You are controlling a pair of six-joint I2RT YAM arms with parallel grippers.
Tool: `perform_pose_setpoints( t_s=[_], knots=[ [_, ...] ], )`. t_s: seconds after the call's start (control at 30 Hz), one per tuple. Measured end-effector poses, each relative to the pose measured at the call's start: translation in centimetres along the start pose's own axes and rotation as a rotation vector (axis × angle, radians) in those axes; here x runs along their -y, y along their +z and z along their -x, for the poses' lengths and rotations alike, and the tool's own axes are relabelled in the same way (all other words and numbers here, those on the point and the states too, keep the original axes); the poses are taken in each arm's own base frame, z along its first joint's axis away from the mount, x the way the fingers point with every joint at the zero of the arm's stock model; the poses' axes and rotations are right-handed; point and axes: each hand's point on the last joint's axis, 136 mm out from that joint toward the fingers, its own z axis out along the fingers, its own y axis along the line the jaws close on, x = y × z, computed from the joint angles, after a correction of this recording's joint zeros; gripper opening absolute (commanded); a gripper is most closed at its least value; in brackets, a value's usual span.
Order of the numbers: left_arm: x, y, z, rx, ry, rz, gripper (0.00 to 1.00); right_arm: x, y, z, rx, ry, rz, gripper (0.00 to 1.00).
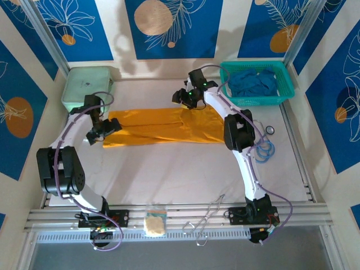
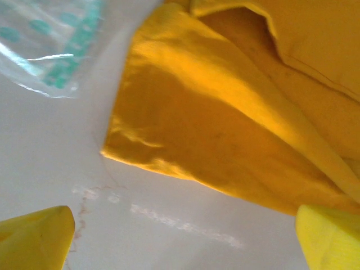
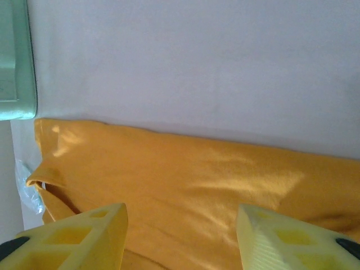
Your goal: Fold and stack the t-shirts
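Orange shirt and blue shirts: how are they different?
The orange shirt is spread out flat on the table; the blue shirts are crumpled in a heap. The orange shirt lies in the open; the blue shirts sit inside the teal basket. Both are soft cloth.

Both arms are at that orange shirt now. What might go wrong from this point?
1. The left tool stands open by the orange shirt's layered left end; it may pinch just one layer, giving a crooked fold.
2. The right tool hangs open over the flat far edge; it may close on nothing, or scrape the table.
3. Pulling leftward could drag cloth against the mint pouch.
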Motion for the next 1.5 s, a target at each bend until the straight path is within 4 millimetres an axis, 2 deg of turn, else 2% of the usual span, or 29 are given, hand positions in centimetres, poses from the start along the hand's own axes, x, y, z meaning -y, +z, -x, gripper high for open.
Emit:
perform_pose_setpoints(
  t_s=[0.03,0.1,0.2,0.27,0.37,0.43,0.6,0.67,0.77,0.97,1.03,1.1,1.33,1.5],
  knots=[
    [0.6,-0.1,-0.1,0.000,0.023,-0.005,0.87,-0.1,-0.8,-0.3,0.008,-0.006,-0.011,0.53],
    [2.3,-0.3,0.2,0.012,0.077,-0.021,0.64,-0.4,-3.6,-1.4,0.031,-0.024,-0.040,0.52],
    [4.8,0.1,2.0,0.033,0.130,-0.042,0.40,-0.3,-8.2,-3.5,0.078,-0.051,-0.087,0.46],
    [6.3,1.0,3.5,0.037,0.157,-0.048,0.31,0.2,-10.8,-5.1,0.105,-0.067,-0.119,0.38],
    [8.7,3.3,6.0,0.036,0.186,-0.054,0.27,2.2,-13.6,-7.8,0.123,-0.070,-0.185,0.18],
    [9.8,5.2,7.1,0.030,0.199,-0.051,0.26,4.2,-14.4,-9.6,0.110,-0.063,-0.234,0.00],
    [11.5,9.5,8.7,0.004,0.217,-0.020,0.25,11.0,-14.3,-13.3,0.039,0.032,-0.362,0.00],
    [11.5,10.9,8.7,-0.012,0.222,0.002,0.25,12.9,-14.3,-14.0,0.016,0.064,-0.399,0.00],
    [11.0,12.6,8.2,-0.039,0.228,0.044,0.25,14.9,-13.9,-13.7,0.005,0.094,-0.436,0.00],
    [10.5,12.5,8.0,-0.023,0.243,0.093,0.25,18.1,-10.4,-12.3,-0.065,0.102,-0.499,0.00],
    [10.3,12.3,7.5,-0.015,0.252,0.109,0.25,18.7,-9.4,-11.5,-0.084,0.099,-0.506,0.00],
    [9.8,12.1,6.5,-0.019,0.263,0.130,0.25,18.3,-9.1,-10.1,-0.074,0.080,-0.503,0.00],
    [7.4,10.4,0.9,-0.059,0.309,0.193,0.26,17.7,-6.7,-5.0,-0.057,0.016,-0.485,0.00],
    [5.7,9.0,-4.4,-0.100,0.329,0.201,0.26,16.8,-4.7,-1.1,-0.046,-0.031,-0.455,0.00]
  ],
)
